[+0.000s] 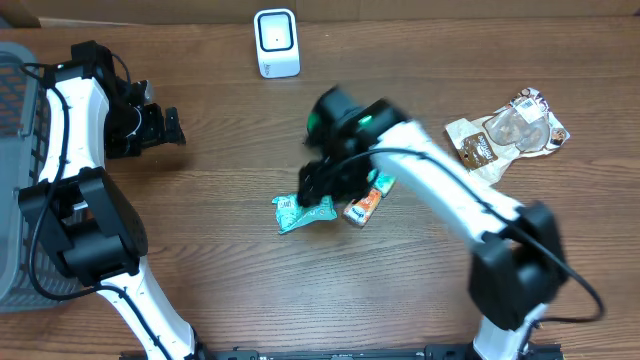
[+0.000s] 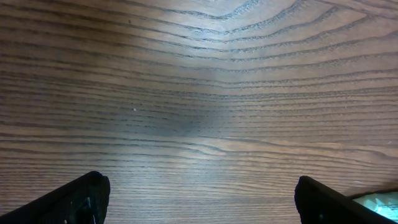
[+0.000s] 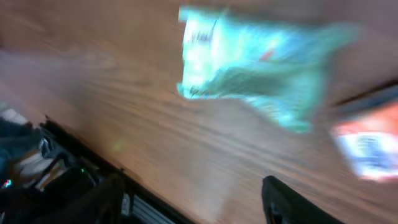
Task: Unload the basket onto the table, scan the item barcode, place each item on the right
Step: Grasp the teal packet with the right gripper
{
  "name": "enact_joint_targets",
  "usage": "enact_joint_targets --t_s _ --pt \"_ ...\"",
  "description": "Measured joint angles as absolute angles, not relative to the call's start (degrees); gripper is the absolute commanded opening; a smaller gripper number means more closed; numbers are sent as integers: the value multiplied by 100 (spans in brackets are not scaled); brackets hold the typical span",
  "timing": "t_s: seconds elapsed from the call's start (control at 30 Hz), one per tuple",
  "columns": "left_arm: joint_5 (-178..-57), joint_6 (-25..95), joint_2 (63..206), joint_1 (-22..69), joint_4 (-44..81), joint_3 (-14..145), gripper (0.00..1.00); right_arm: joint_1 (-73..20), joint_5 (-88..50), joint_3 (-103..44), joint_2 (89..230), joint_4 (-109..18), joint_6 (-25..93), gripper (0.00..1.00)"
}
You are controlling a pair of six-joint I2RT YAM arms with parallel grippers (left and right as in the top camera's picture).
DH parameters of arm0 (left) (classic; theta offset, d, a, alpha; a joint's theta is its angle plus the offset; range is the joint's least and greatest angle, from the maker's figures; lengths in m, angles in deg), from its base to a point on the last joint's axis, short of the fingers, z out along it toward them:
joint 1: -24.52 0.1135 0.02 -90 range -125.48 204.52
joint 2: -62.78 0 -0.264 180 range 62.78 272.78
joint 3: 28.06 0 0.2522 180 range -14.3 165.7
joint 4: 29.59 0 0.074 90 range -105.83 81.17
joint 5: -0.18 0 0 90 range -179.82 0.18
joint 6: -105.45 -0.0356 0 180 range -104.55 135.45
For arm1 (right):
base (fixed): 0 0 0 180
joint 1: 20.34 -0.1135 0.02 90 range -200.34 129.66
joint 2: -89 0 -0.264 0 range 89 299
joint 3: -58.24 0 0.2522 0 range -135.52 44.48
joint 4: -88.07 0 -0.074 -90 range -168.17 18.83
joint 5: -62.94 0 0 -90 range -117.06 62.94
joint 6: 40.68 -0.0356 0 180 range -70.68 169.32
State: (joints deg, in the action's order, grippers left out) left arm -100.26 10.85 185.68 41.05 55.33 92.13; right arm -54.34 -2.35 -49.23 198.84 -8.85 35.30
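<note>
The wooden table point(image 1: 240, 300) carries a grey basket point(image 1: 15, 120) at its left edge. The left gripper point(image 2: 202, 183) hangs over bare wood, fingers spread and empty. The right gripper point(image 3: 193, 186) hovers above the teal packet point(image 1: 295, 215), fingers apart, gripping nothing. The packet lies mid-table, just beside an orange packet point(image 1: 362, 205). A white scanner point(image 1: 276, 43) stands at the far edge.

No legible print on teal packet point(image 1: 300, 213), orange packet point(image 1: 362, 207) or scanner point(image 1: 276, 42).
</note>
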Motion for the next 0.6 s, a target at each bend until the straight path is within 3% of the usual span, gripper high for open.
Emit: enact_joint_targets --t_s 0.27,0.6 --pt "-10026 1085 18568 4105 5533 9213 100 -4352 -598 -4991 19637 -1014 3884 72" --pt "-10026 1085 18568 4105 5533 9213 100 -4474 -633 -4947 19637 -1210 4140 73"
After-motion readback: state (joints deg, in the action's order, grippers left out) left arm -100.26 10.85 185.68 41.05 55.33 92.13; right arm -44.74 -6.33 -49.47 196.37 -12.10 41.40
